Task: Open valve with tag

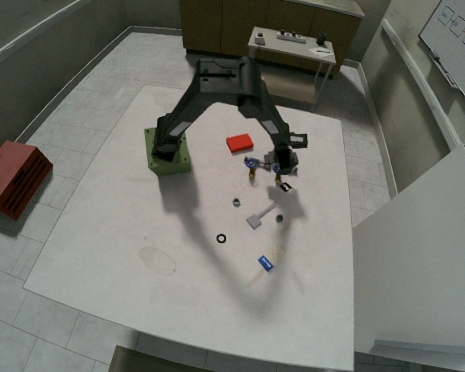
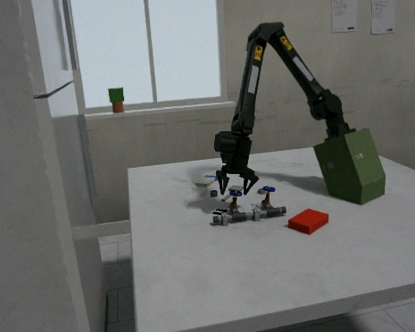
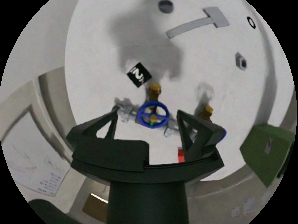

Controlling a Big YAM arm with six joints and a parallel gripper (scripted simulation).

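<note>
A grey pipe point(image 2: 249, 215) lies on the white table and carries two upright valves with blue handwheels. A black-and-white tag point(image 1: 285, 187) lies at the pipe's end beside the nearer valve point(image 2: 236, 193); it also shows in the wrist view point(image 3: 139, 74), and its digit looks like a 2. My gripper point(image 2: 236, 184) points straight down over that valve, open wide, with one finger on each side of the handwheel point(image 3: 152, 113) and touching nothing. The second valve point(image 2: 268, 189) stands free to the side and also shows in the overhead view point(image 1: 250, 162).
A red block point(image 1: 239, 143) lies near the pipe, and the green arm base point(image 1: 166, 151) stands beyond it. A grey paddle-shaped part point(image 1: 260, 215), a small nut point(image 1: 236, 202), a dark cap point(image 1: 279, 218), a black ring point(image 1: 217, 238) and a blue card point(image 1: 265, 263) lie scattered toward the front.
</note>
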